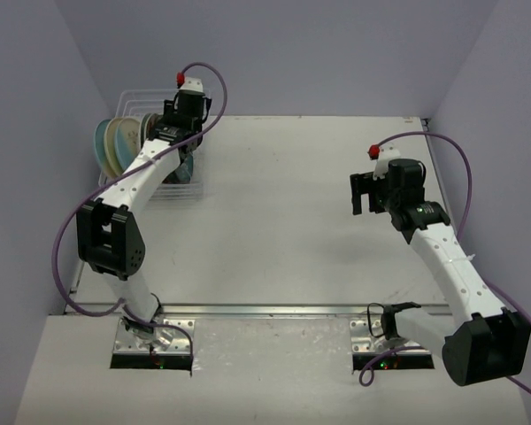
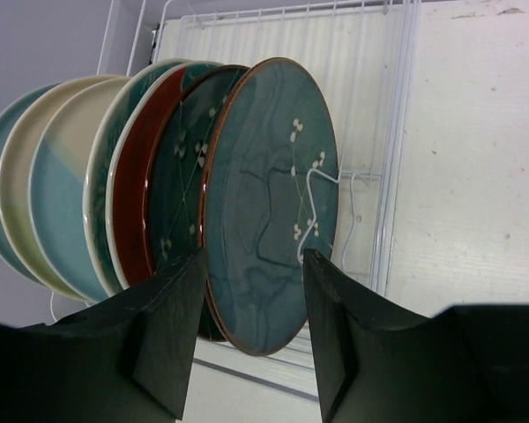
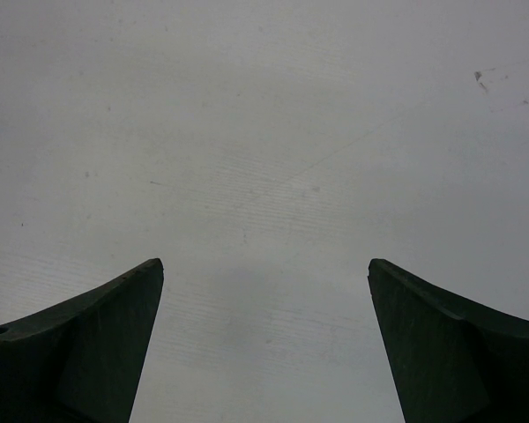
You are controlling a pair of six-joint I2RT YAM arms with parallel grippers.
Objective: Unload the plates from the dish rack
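Several plates stand on edge in the white wire dish rack (image 2: 393, 132) at the table's far left (image 1: 134, 96). In the left wrist view the front plate (image 2: 273, 194) is dark teal-blue with a brown rim. Behind it are another dark teal plate (image 2: 178, 176), a red one (image 2: 134, 203) and a cream one with a pale blue segment (image 2: 62, 194). My left gripper (image 2: 254, 257) is open, its fingers on either side of the front plate's lower rim. From above it sits over the rack (image 1: 175, 142). My right gripper (image 1: 365, 193) is open and empty over bare table (image 3: 264, 264).
The rack's row of plates (image 1: 117, 146) stands against the left wall. Lavender walls close in the table on the left, back and right. A metal strip (image 1: 274, 310) runs along the near edge by the arm bases.
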